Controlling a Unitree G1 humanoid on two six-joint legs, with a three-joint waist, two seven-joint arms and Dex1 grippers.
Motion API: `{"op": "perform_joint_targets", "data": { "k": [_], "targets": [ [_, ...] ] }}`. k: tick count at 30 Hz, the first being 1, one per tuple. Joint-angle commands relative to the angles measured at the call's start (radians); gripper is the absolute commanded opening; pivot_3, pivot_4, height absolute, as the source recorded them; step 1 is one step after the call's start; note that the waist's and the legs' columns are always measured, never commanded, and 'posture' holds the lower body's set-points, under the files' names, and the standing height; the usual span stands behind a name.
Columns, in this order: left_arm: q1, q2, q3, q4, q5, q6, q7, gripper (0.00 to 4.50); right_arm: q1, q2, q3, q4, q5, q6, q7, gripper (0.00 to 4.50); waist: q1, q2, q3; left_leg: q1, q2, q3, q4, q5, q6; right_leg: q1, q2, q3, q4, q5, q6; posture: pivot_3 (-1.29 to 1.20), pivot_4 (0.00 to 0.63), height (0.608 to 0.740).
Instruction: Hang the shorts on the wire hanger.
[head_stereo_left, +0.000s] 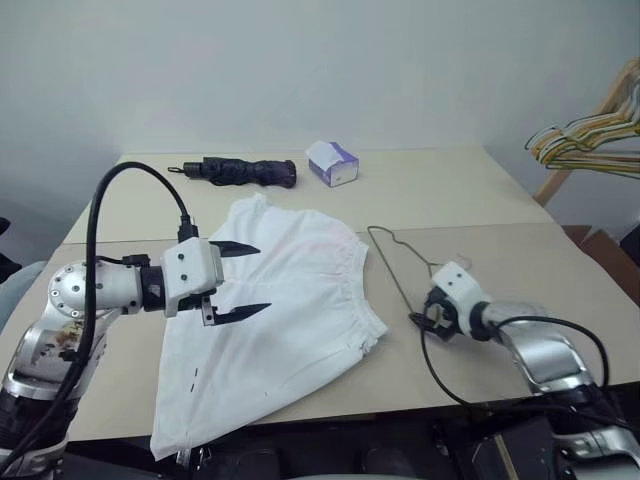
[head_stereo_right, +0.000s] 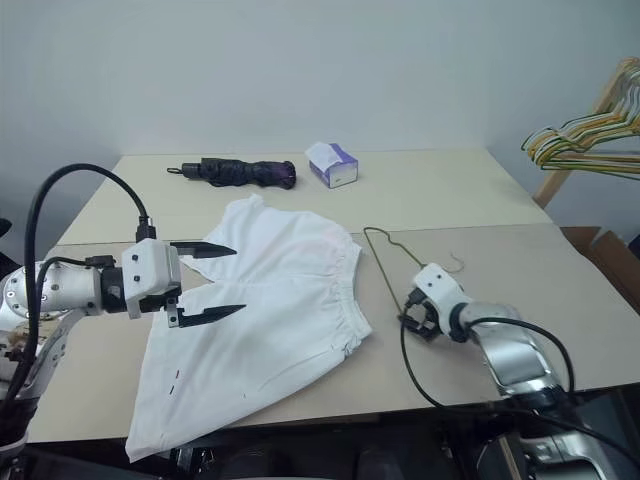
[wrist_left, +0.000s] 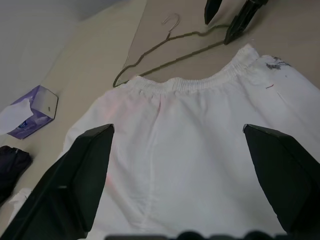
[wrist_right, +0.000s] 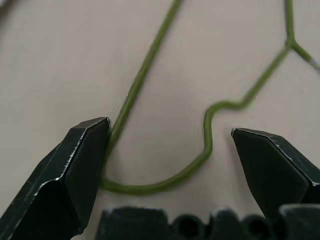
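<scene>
The white shorts lie spread flat on the beige table, waistband toward the right, one leg reaching the front edge. My left gripper hovers over them, open, with nothing between its fingers. The thin olive wire hanger lies flat just right of the waistband, its hook pointing away from the shorts. My right gripper is low at the hanger's near rounded corner, open, one finger on each side of the bend. It is not closed on the wire.
A folded dark umbrella and a white-purple tissue box sit at the back of the table. Bunched yellow, green and white hangers hang from a wooden rack at the far right. A seam runs across the tabletop.
</scene>
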Motion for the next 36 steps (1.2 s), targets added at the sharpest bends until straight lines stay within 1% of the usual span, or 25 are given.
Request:
{"op": "perform_joint_targets", "data": {
  "k": [1, 4, 7, 11, 14, 20, 23, 26, 31, 36],
  "targets": [
    [-0.027, -0.003, 0.006, -0.011, -0.017, -0.016, -0.001, 4.47, 0.005, -0.029, -0.072, -0.075, 0.051, 0.066, 0.023, 4.5, -0.004, 0.0, 0.0, 0.0, 0.0, 0.0, 0.0, 0.0, 0.0, 0.0, 0.0, 0.0, 0.0, 0.0, 0.0, -0.03, 0.0, 0.74],
    [-0.037, -0.035, 0.028, -0.034, -0.089, 0.014, 0.005, 4.47, -0.049, 0.001, -0.105, -0.109, 0.094, 0.142, 0.008, 4.5, -0.014, 0.0, 0.0, 0.0, 0.001, 0.0, 0.0, 0.0, 0.0, -0.001, 0.001, 0.001, 0.0, 0.0, 0.0, -0.03, 0.0, 0.74],
    [-0.036, -0.046, 0.029, -0.051, -0.128, 0.044, 0.007, 4.47, -0.129, 0.07, -0.113, -0.095, 0.127, 0.203, -0.033, 4.5, -0.035, 0.001, 0.0, 0.0, 0.002, 0.0, 0.0, 0.0, 0.0, -0.001, 0.002, 0.001, 0.0, 0.0, 0.0, -0.03, 0.0, 0.74],
    [-0.02, -0.045, -0.009, -0.06, -0.093, 0.021, 0.005, 4.47, -0.208, 0.122, -0.056, 0.001, 0.108, 0.209, -0.071, 4.5, -0.034, 0.001, 0.0, 0.0, 0.002, -0.001, 0.0, 0.0, 0.0, -0.001, 0.003, 0.001, 0.0, 0.0, 0.0, -0.02, 0.0, 0.74],
    [-0.014, -0.055, -0.023, -0.073, -0.092, 0.024, 0.011, 4.47, -0.256, 0.151, -0.034, 0.095, 0.117, 0.217, -0.061, 4.5, -0.029, 0.001, 0.0, -0.001, 0.001, 0.0, 0.0, -0.001, 0.0, -0.001, 0.002, 0.001, -0.001, 0.0, 0.0, -0.02, 0.0, 0.74],
    [-0.003, -0.055, -0.051, -0.086, -0.065, 0.019, 0.018, 4.47, -0.272, 0.147, 0.056, 0.174, 0.095, 0.206, -0.035, 4.5, -0.03, 0.001, 0.0, -0.002, 0.001, 0.0, 0.0, -0.001, 0.0, -0.002, 0.002, 0.001, -0.001, 0.0, 0.0, -0.01, 0.0, 0.74],
    [0.004, -0.052, -0.051, -0.095, -0.054, 0.016, 0.025, 4.47, -0.272, 0.145, 0.086, 0.195, 0.092, 0.247, -0.037, 4.5, -0.031, 0.001, 0.0, -0.001, 0.001, 0.0, 0.0, -0.001, 0.0, -0.001, 0.002, 0.001, 0.0, 0.0, 0.0, 0.0, 0.0, 0.74],
    [0.005, -0.052, -0.043, -0.105, -0.057, 0.023, 0.03, 4.5, -0.267, 0.141, 0.102, 0.2, 0.088, 0.263, -0.043, 3.92, -0.03, 0.001, 0.0, -0.001, 0.001, 0.0, 0.0, -0.001, 0.0, -0.001, 0.002, 0.001, 0.0, 0.0, 0.0, 0.0, 0.0, 0.74],
    [0.012, -0.061, -0.031, -0.118, -0.075, 0.028, 0.042, 4.5, -0.256, 0.14, 0.122, 0.205, 0.075, 0.277, -0.054, 2.27, -0.028, 0.0, -0.001, -0.001, 0.001, -0.001, 0.0, -0.001, 0.0, 0.0, 0.002, 0.001, 0.0, 0.0, 0.0, 0.01, 0.0, 0.74],
    [0.016, -0.064, -0.045, -0.108, -0.059, 0.013, 0.045, 4.5, -0.249, 0.15, 0.13, 0.192, 0.061, 0.291, -0.074, 0.6, -0.027, -0.001, -0.002, 0.001, 0.001, -0.001, 0.0, -0.001, 0.0, 0.001, 0.002, 0.001, 0.0, 0.0, 0.0, 0.0, 0.0, 0.74]
  ]
}}
